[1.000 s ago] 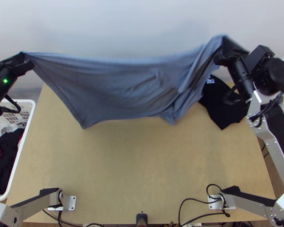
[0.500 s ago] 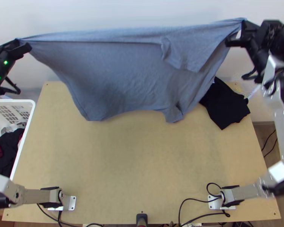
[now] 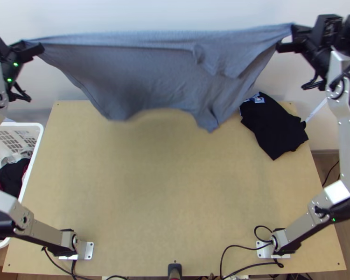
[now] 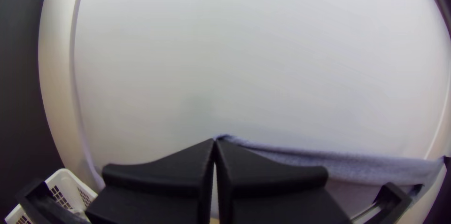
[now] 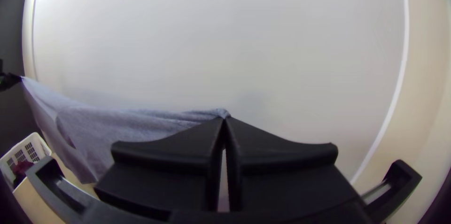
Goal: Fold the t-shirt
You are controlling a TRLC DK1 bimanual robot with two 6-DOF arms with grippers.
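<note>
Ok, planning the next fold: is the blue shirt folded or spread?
Spread, bar one flap: the shirt hangs stretched between left gripper and right gripper.

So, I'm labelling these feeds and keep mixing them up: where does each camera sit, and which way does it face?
Top view: high over the table's near edge, looking steeply down; left arm and right arm run up its sides.
Left wrist view: on the left arm's wrist, facing the pale wall, the left hand in front.
Right wrist view: on the right arm's wrist, facing the pale wall, the right hand in front.
Shared: both wrist views catch the shirt and white basket.
</note>
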